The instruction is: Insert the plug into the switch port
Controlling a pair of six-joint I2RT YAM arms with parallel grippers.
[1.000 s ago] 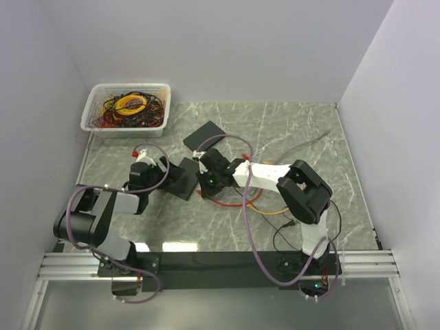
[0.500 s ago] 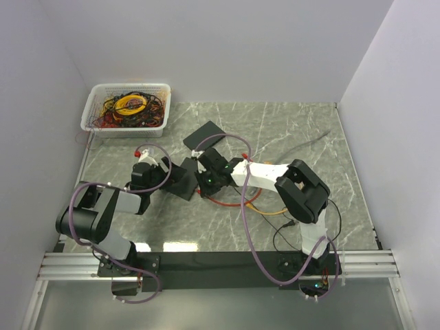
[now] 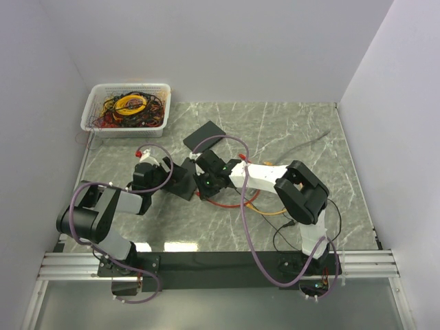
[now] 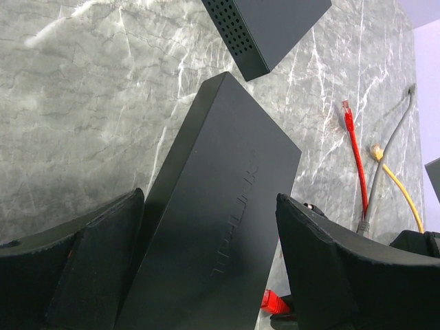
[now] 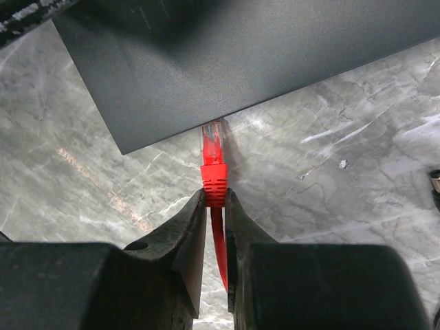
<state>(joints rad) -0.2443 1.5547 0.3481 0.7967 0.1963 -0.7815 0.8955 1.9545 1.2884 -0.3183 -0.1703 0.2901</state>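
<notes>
Right hand (image 5: 214, 199): fingers pressed together on the red boot of the plug (image 5: 214, 177), red cable trailing back between them. The plug's clear tip meets the near side face of the switch (image 5: 240, 55), low against the marble counter (image 5: 357, 179).

Left hand (image 4: 210, 199): spread wide, one finger on each long side of the switch, which lies flat and skewed. The fingers sit close against its sides, but whether they actually clamp it I cannot tell.

A second black box (image 4: 275, 27) lies just past the switch's far corner. Loose red lead (image 4: 354, 158), grey lead (image 4: 388, 158) and yellow lead (image 4: 399, 189) lie to the right.
</notes>
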